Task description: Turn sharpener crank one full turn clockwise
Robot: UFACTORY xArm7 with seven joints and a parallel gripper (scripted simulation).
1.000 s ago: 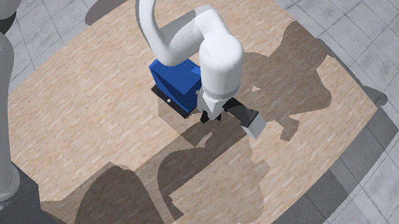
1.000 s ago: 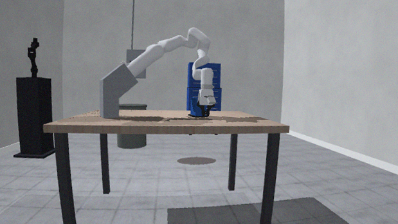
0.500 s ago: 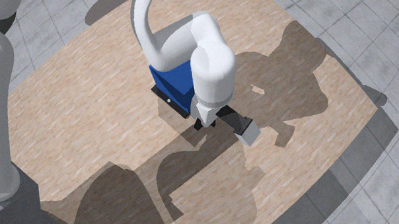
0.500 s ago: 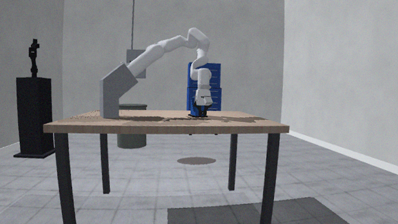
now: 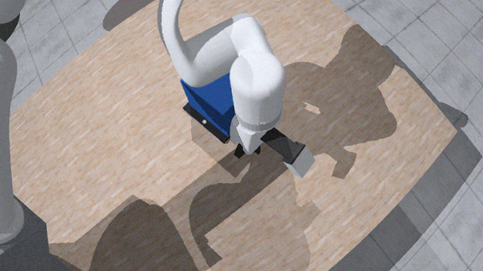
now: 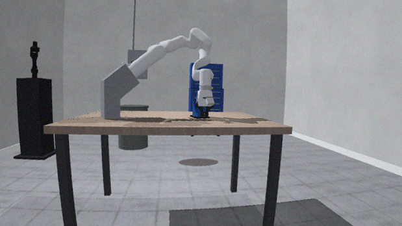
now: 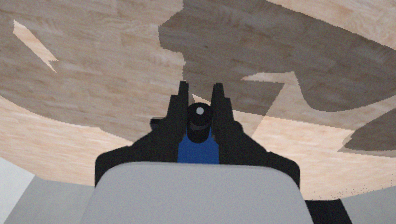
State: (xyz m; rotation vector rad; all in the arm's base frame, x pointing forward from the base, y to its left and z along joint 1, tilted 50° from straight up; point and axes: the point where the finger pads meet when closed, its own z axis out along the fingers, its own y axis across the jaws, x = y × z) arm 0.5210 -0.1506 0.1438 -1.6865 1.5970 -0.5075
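The blue pencil sharpener [image 5: 208,99] [image 6: 193,109] stands on its black base [image 5: 201,119] near the middle of the wooden table [image 5: 91,123] [image 6: 161,126]. Most of it is hidden behind the arm. In the wrist view, a strip of the sharpener's blue body [image 7: 198,150] shows behind the dark crank knob [image 7: 199,119] with its pale end cap. My gripper [image 7: 200,94] [image 5: 248,150] [image 6: 201,114] is shut on the knob, one black finger on each side. The knob is low, close to the table top. The crank arm itself is hidden.
The arm's grey pedestal [image 6: 113,91] stands at the table's far left. A blue cabinet [image 6: 214,80] stands behind the table. A dark pedestal [image 6: 33,116] stands on the floor at the left.
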